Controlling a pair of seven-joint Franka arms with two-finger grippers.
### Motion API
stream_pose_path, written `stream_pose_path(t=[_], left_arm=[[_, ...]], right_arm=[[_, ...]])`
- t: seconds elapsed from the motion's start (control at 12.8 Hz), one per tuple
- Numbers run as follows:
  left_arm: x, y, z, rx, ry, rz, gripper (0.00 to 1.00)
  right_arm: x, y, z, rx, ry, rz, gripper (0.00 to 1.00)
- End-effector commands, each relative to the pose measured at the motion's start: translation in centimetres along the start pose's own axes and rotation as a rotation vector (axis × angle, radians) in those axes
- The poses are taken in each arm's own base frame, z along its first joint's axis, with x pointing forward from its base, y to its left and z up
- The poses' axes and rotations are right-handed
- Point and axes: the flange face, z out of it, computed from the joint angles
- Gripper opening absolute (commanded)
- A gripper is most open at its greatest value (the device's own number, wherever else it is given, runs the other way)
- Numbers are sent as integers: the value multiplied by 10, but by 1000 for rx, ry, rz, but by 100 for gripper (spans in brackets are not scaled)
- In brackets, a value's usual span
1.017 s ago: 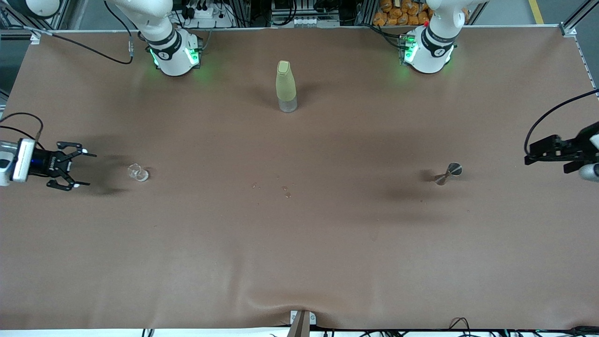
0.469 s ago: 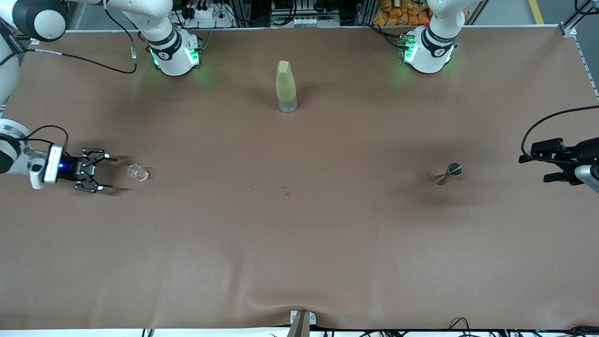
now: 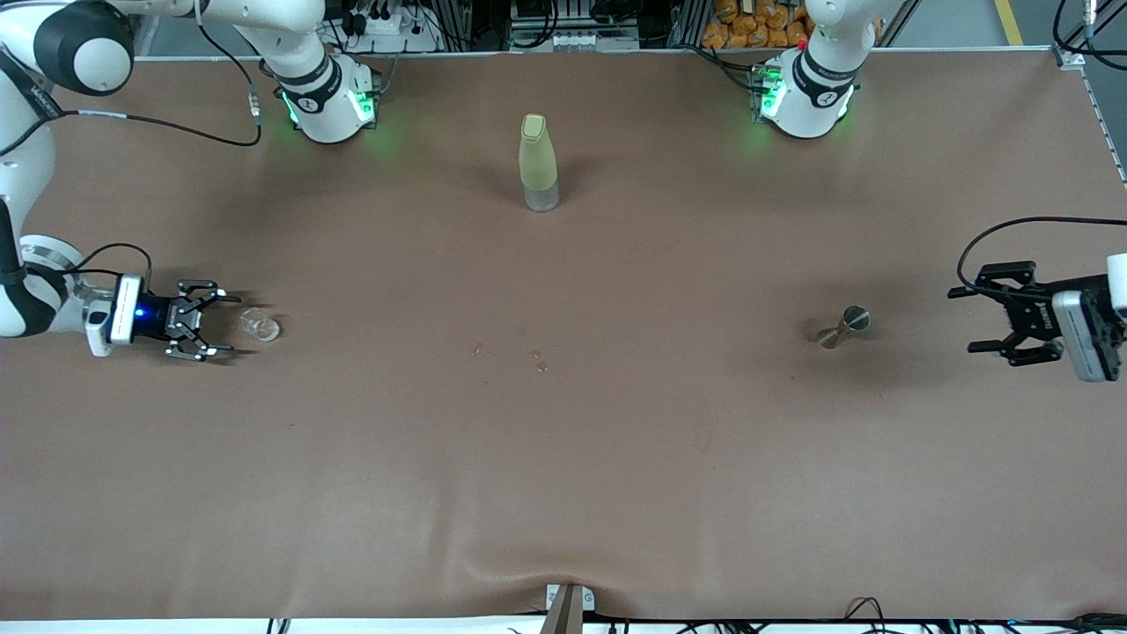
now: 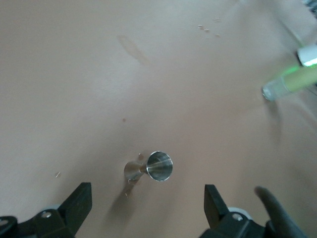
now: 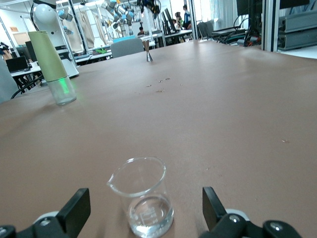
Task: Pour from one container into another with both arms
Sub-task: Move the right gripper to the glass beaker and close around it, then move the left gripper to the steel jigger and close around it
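Grippers are closing in from both ends: the right gripper (image 3: 224, 325) has slid up just beside the beaker (image 3: 261, 327), jaws wide and empty, while the left gripper (image 3: 979, 319) has swung toward the jigger (image 3: 843, 326), spread and empty, not yet around it. Grasps look imminent.

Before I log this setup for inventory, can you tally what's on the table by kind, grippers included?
Clear glass beaker: 1
Silver jigger: 1
Yellow-green bottle: 1
Grippers: 2, the right gripper open beside the beaker, the left gripper open toward the jigger from the left arm's end of the table
Total: 5
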Motion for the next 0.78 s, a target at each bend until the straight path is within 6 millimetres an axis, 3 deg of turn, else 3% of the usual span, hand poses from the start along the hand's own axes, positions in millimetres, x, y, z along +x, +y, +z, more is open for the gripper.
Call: stream_pose_path(t=[0.0,0.23,0.31,0.47,0.7], left_arm=[[-21,-3,21,-88,51,187,100],[-47,-22,40,-110,208,268,100],[-59,-33,57,-141,235,324,100],[-67,-37,68,-147,269,439,100],[-96,-48,82,-147,316,519,100]], right_arm=[[-6,6,9,-9,52,-27,100],[-12,7,22,5,70,-22,100],[-13,7,25,9,72,-22,100],[-15,8,31,15,82,-20,100],[-19,8,35,10,95,-15,100]])
